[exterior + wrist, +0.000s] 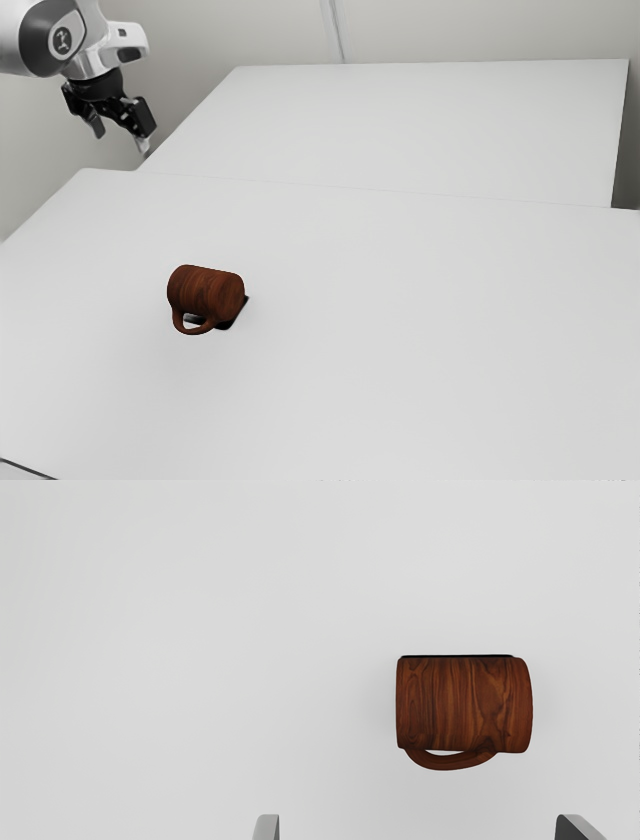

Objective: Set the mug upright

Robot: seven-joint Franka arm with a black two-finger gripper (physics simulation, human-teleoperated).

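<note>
Plainly, the gripper [417, 825] is hanging wide open, its 2 fingers parting with nothing between them. With 1 arm [88, 38] working here, no choice between hands is arising.

Beyond the fingertips and well apart from them, the mug [462, 705] is lying on its side on the table [420, 330]. In the exterior view it is resting lower than the gripper and farther toward that view's right, so the coming move is probably calling for both crossing and lowering.

The long axis is deciding the grip. It is running nearly parallel to the line from 1 finger to the other, so closing at this angle would be meeting the 2 ends of the mug rather than its round sides. Turning the hand across that axis is looking like the better way to be tipping it up. The handle [445, 762] is pointing out sideways, toward the fingers in the wrist view, and could be snagging 1 of them.

Farther out, past the side opposite the handle, a dark edge [457, 656] is peeping out; what it is belonging to, nobody can be telling.
</note>
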